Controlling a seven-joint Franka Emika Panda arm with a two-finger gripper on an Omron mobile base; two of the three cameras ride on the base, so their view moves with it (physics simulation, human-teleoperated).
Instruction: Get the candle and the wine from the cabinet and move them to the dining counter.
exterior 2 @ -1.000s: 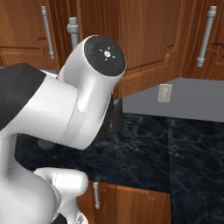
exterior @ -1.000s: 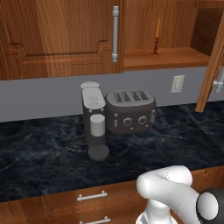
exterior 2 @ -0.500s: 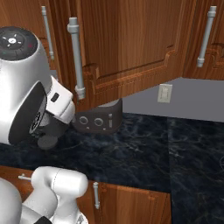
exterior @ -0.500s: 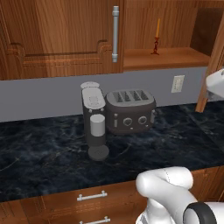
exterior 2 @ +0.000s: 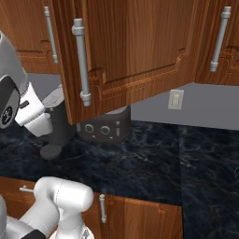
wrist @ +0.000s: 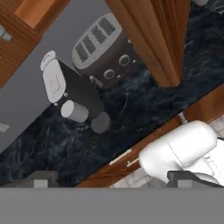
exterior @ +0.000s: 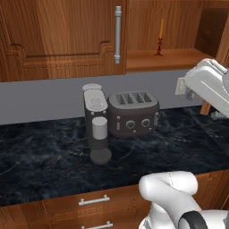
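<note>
I have the cabinet across the top of the left base view, reddish-brown with panelled doors and a long grey bar handle. Its right compartment stands open, and the open door hangs large in the right base view with its own bar handle.

Below it runs the counter, black with pale veins, with wooden drawer fronts under its front edge. A grey wall sits between counter and cabinet, carrying a pale wall outlet.

My arm's white upper link reaches in at the right edge of the left base view.

On the counter a dark four-slot toaster stands just beside a dark coffee machine with a pale cup part at its front; I see both from above in the hand view too.

The candle, thin and orange in a small dark red holder, stands upright on the wooden shelf inside the open compartment.

The claw shows its two dark tips at the bottom of the hand view, spread wide apart with nothing between them, looking down on the counter.
</note>
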